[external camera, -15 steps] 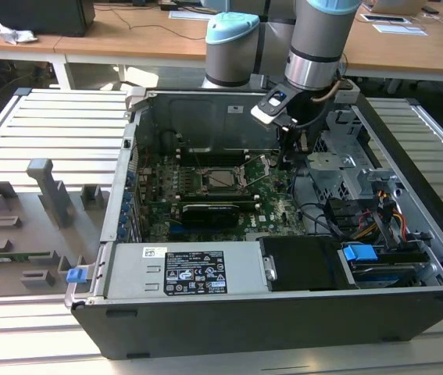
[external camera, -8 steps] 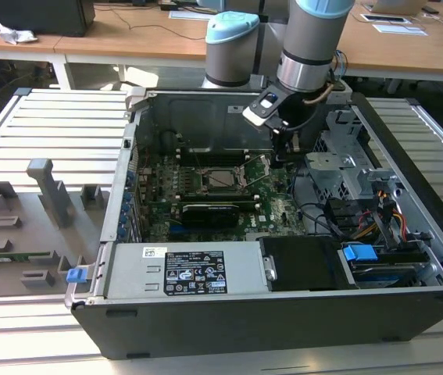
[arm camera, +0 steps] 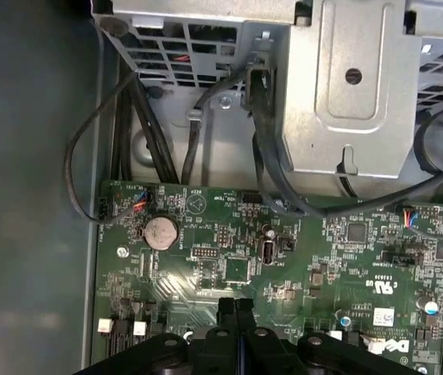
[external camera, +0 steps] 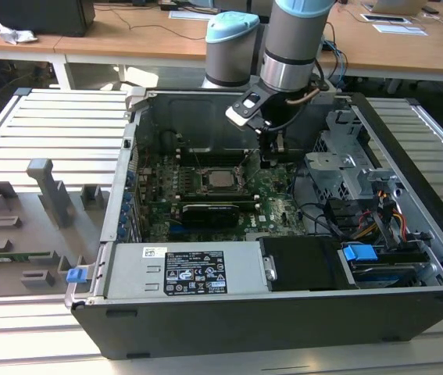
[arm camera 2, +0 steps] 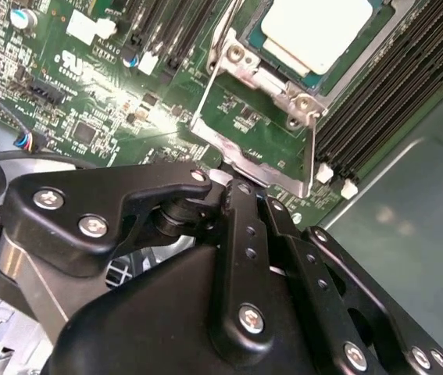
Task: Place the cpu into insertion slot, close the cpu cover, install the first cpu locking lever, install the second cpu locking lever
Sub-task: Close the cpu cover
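The cpu [external camera: 220, 179] lies flat in the insertion slot on the green board, its silver top [arm camera 2: 315, 31] showing through the window of the cpu cover [arm camera 2: 272, 78]. The slot's pin field is hidden under the chip. The cover's silvery frame lies down around the chip. My gripper [external camera: 270, 158] hangs inside the case to the exterior view's right of the socket, just above the board. Its black fingers [arm camera: 229, 306] are pressed together, and I see nothing between them. In the second wrist view the gripper [arm camera 2: 233, 186] sits close to the socket's metal bracket [arm camera 2: 244, 152].
Long black memory slots [arm camera 2: 377, 86] flank the socket. A black card [external camera: 209, 212] lies in front of it, with the power supply [external camera: 186, 269] nearer still. A metal drive cage [external camera: 338, 168] and cables [arm camera: 264, 156] crowd the exterior view's right. A grey fixture [external camera: 45, 199] stands outside the case.
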You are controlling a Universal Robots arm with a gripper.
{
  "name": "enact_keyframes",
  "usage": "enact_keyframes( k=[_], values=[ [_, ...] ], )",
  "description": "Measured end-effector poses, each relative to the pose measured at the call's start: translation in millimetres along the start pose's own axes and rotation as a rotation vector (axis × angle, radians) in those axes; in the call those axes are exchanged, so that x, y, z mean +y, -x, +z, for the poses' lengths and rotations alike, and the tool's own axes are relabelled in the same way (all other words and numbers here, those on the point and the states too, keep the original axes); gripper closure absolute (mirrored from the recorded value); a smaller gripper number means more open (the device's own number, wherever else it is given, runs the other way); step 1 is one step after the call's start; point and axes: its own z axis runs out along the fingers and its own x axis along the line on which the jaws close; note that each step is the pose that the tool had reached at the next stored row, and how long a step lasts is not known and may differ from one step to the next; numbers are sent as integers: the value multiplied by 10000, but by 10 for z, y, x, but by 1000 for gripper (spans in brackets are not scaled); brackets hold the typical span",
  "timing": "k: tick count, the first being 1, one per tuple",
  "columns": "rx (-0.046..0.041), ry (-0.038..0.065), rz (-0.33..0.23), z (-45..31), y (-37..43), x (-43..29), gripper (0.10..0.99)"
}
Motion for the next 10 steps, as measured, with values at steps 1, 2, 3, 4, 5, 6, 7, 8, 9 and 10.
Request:
enact_keyframes(
  k=[1, 2, 3, 4, 5, 6, 7, 8, 9, 10],
  values=[
    [-1, 0, 0, 0, -1, -20, 980],
    [-1, 2, 0, 0, -1, -21, 980],
    [0, 4, -1, 0, -1, -21, 980],
    [-2, 4, -2, -5, -2, -21, 980],
    [-2, 5, -2, -13, -2, -21, 980],
    [-1, 5, 0, -31, -1, -21, 980],
    [-1, 6, 0, -55, -1, -22, 980],
    [-1, 6, 0, -83, -1, -22, 980],
    [-1, 6, 1, -102, -1, -22, 980],
    [-1, 6, 1, -120, -1, -22, 980]
  ],
)
